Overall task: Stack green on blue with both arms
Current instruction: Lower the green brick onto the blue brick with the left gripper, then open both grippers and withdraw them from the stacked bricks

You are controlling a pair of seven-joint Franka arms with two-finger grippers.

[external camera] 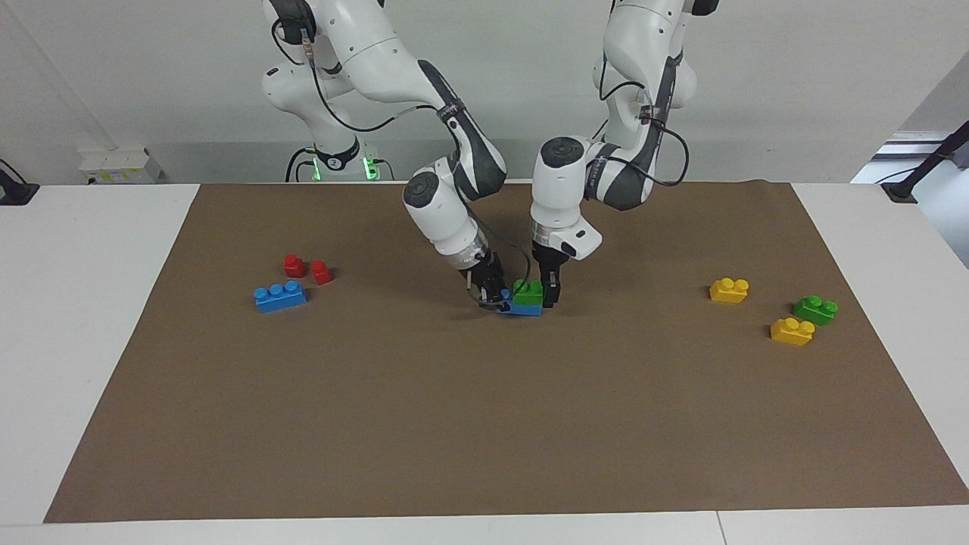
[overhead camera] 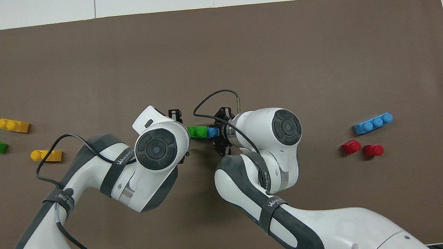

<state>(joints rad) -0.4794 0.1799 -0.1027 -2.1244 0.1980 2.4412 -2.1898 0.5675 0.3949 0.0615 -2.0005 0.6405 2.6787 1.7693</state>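
A green brick (external camera: 528, 288) (overhead camera: 197, 132) sits on top of a blue brick (external camera: 524, 306) (overhead camera: 213, 132) in the middle of the brown mat (external camera: 484, 424). My left gripper (external camera: 550, 291) stands open just beside the green brick, at its end toward the left arm, and no longer covers it. At the blue brick's other end my right gripper (external camera: 493, 294) is low and tilted, shut on that end. In the overhead view both wrists hide most of the fingers.
Toward the right arm's end lie a second blue brick (external camera: 280, 296) and two red bricks (external camera: 294, 265). Toward the left arm's end lie two yellow bricks (external camera: 729, 290) and another green brick (external camera: 815, 309).
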